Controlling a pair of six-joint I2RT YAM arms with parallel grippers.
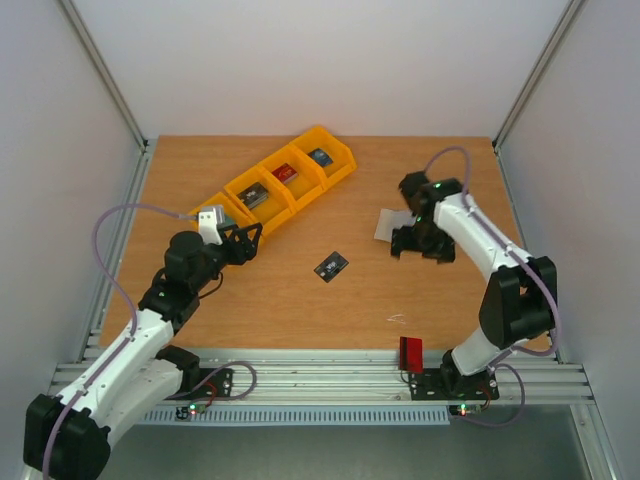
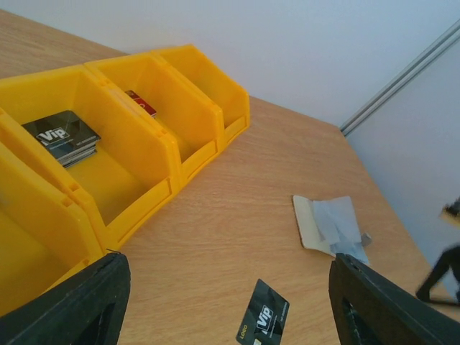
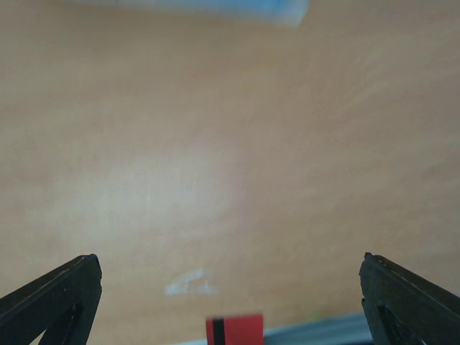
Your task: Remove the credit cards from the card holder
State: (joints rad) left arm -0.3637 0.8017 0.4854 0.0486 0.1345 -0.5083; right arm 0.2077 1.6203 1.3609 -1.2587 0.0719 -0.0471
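Note:
The pale grey card holder (image 1: 389, 222) lies open on the table at the right; in the left wrist view it (image 2: 327, 223) shows its silvery inside. A black card (image 1: 331, 266) with pale marks lies flat at mid-table and shows low in the left wrist view (image 2: 264, 317). A red card (image 1: 411, 352) sits at the table's near edge on the rail and also shows in the right wrist view (image 3: 235, 329). My right gripper (image 1: 420, 250) (image 3: 228, 262) is open and empty just in front of the holder. My left gripper (image 1: 250, 240) (image 2: 228, 260) is open and empty beside the yellow bins.
A row of yellow bins (image 1: 290, 180) runs diagonally at the back left, some holding stacks of cards (image 2: 63, 136). A small white scuff (image 3: 190, 282) marks the wood near the red card. Grey walls and metal frame posts enclose the table.

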